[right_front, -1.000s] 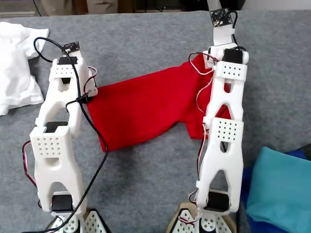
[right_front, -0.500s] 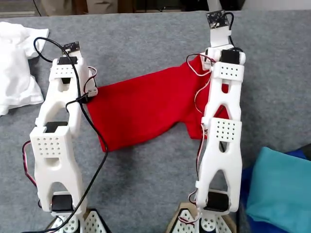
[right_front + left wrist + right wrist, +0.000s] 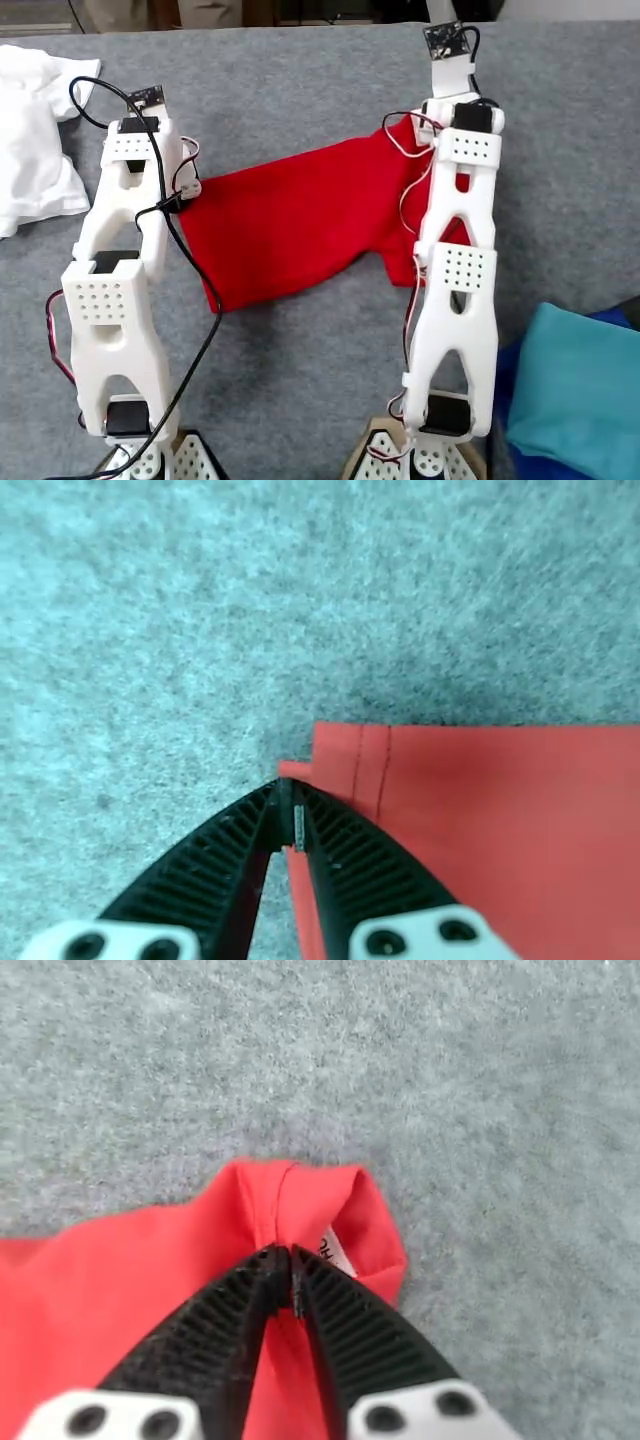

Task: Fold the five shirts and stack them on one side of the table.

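The red shirt (image 3: 290,225) lies spread across the middle of the grey surface (image 3: 300,70), between the two arms. The left hand (image 3: 290,815) is pressed together on a hemmed corner of the red shirt, pinching the fabric's edge. The right hand (image 3: 290,1278) pinches the shirt's far edge at a fold where a small white label shows. A crumpled white shirt (image 3: 30,130) sits at the far left of the surface, well apart from the red one. A folded teal shirt (image 3: 580,390) rests at the near right corner, on top of a blue cloth (image 3: 505,380).
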`<state>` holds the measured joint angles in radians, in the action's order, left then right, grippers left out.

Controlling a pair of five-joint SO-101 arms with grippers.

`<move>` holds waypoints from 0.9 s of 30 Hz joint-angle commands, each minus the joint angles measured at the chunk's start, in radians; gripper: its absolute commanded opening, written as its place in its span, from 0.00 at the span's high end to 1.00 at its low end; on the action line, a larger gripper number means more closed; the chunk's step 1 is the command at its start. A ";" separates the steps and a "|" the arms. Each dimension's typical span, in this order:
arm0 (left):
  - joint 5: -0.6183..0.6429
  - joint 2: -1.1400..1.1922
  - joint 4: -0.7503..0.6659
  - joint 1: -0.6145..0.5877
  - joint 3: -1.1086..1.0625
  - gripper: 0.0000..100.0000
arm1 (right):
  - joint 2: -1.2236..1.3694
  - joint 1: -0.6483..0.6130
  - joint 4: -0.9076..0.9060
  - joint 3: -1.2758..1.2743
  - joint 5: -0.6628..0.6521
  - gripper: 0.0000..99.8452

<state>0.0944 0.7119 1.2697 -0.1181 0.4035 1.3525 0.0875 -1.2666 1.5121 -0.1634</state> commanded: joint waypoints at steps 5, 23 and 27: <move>0.006 0.004 -0.003 -0.038 0.021 0.98 | -0.005 -0.024 -0.005 0.061 -0.005 0.99; 0.006 0.004 -0.003 -0.038 0.021 0.98 | 0.025 -0.024 0.193 0.151 -0.002 0.99; 0.006 0.004 -0.003 -0.038 0.021 0.98 | 0.041 -0.024 0.269 0.154 -0.002 0.99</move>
<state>0.0944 0.7119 1.2697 -0.1181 0.4035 1.4093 0.0783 -1.0641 1.6103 -0.1634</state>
